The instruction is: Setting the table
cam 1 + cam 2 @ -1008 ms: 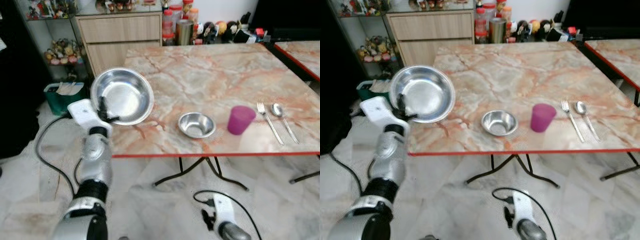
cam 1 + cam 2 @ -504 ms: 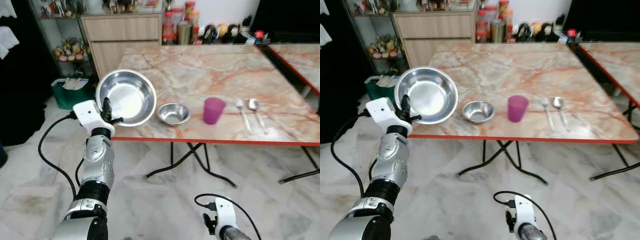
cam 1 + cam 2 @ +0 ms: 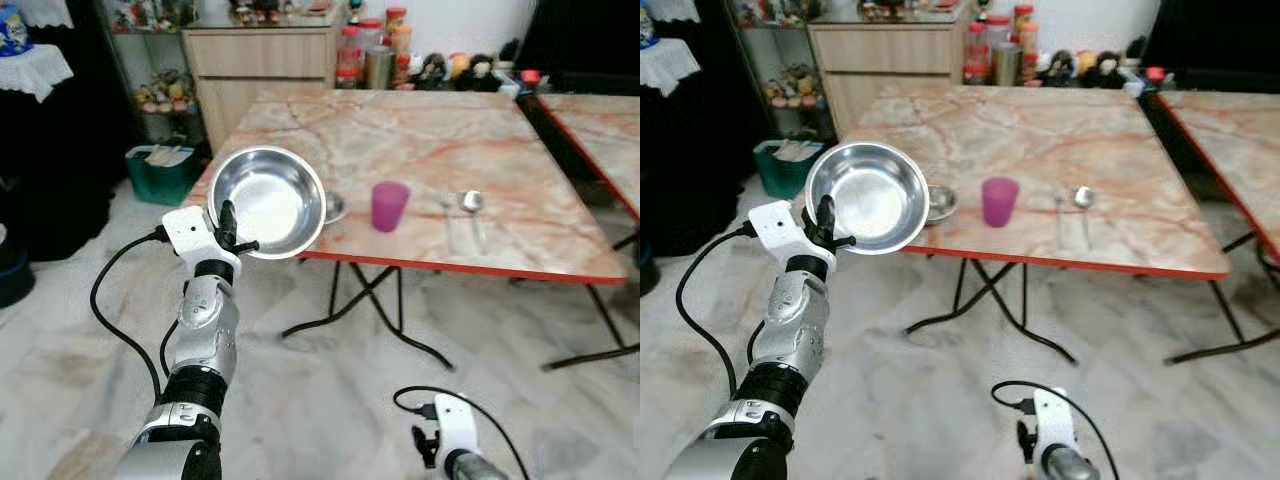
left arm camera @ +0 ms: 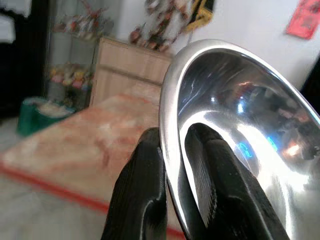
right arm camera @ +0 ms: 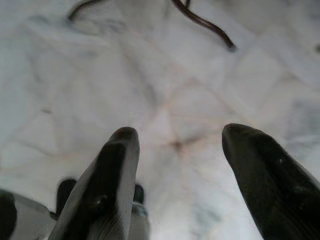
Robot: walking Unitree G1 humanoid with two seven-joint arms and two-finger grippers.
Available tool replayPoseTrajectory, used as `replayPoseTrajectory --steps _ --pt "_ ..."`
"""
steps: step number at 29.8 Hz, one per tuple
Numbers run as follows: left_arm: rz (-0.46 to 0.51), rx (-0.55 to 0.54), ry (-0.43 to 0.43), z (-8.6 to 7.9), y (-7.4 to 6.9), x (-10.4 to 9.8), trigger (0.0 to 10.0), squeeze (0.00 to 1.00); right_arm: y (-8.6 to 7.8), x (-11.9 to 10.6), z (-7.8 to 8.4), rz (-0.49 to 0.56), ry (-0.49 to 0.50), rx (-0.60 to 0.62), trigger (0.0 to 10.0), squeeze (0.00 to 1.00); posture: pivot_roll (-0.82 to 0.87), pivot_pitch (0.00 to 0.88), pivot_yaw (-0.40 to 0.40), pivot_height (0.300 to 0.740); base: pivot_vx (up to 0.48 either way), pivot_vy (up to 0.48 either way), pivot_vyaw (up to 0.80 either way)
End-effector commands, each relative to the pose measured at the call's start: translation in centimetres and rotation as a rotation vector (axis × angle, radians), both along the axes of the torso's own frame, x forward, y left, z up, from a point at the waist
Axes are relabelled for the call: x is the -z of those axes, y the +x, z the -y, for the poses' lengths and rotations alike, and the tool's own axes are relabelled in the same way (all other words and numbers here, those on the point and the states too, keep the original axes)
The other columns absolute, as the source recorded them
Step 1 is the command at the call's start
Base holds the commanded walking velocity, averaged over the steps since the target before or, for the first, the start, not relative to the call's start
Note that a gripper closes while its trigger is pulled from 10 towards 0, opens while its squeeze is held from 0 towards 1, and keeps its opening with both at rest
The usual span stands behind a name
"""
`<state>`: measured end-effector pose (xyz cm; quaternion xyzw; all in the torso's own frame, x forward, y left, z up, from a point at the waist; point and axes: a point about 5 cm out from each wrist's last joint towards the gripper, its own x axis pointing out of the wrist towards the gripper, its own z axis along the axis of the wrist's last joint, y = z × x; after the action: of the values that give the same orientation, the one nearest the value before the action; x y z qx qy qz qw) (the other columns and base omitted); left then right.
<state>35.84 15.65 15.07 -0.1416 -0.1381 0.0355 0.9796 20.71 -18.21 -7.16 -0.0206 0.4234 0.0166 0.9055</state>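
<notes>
Partway through, I'd say. Already laid on the bench (image 3: pixel 520 190): small steel bowl (image 3: pixel 333 206), purple cup (image 3: pixel 389 205), fork (image 3: pixel 447 213), spoon (image 3: pixel 472 207), in a row along the near edge. Fork and spoon lie side by side, just apart. Cup is just beyond the small bowl, away from the jaws.

Left gripper (image 3: pixel 227 226) is raised in front of the near-left corner of the bench, jaws clamped on the rim of the large steel bowl (image 3: pixel 268 200): one finger inside the rim, one outside, clear in the left wrist view. Bowl is tilted, open face toward the camera, not resting on anything. It overlaps the small bowl in the head views; I can't tell if they touch.

Left to do, as I read it: get the large bowl down flat on the bench, likely in the free stretch at the near-left corner beside the small bowl. Robot stands well back from the edge, so it looks like a step in is needed first.

Right gripper (image 5: pixel 180 165) hangs low, jaws apart, nothing held, pointing at the floor (image 5: pixel 165 80).

Surface: pink-orange marble-pattern top, red edge, black folding legs. Second similar table (image 3: pixel 605 115) off to the right. Room: pale marble-look floor tiles, wooden cabinet (image 3: pixel 260 65) behind the bench, jars and bottles along the far edge, green bin (image 3: pixel 165 172) by the cabinet.
</notes>
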Motion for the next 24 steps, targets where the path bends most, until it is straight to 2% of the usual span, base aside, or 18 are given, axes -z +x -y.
replayPoseTrajectory --steps 1,3,12,24 --pt "0.017 -0.016 0.017 -0.51 0.20 -0.70 10.0 0.00 0.43 -0.17 -0.59 0.009 0.012 -0.010 10.0 0.00 0.09 0.014 -0.016 0.715 0.000 -0.315 0.00" --pt "0.017 -0.019 0.012 -0.52 0.22 -0.73 10.0 0.00 0.50 -0.23 -0.55 0.014 0.004 -0.017 10.0 0.00 0.09 0.019 -0.018 0.715 0.000 -0.311 0.00" --pt "0.014 -0.016 0.010 -0.38 0.29 -0.76 10.0 0.00 0.32 -0.16 -0.23 0.010 -0.013 -0.013 10.0 0.00 0.08 0.029 -0.017 0.715 0.000 -0.307 0.71" --pt "0.005 0.015 0.018 0.14 0.33 -0.63 10.0 0.00 0.01 0.07 -0.39 -0.009 0.009 0.019 10.0 0.00 0.08 0.033 -0.008 0.715 0.000 -0.306 0.00"
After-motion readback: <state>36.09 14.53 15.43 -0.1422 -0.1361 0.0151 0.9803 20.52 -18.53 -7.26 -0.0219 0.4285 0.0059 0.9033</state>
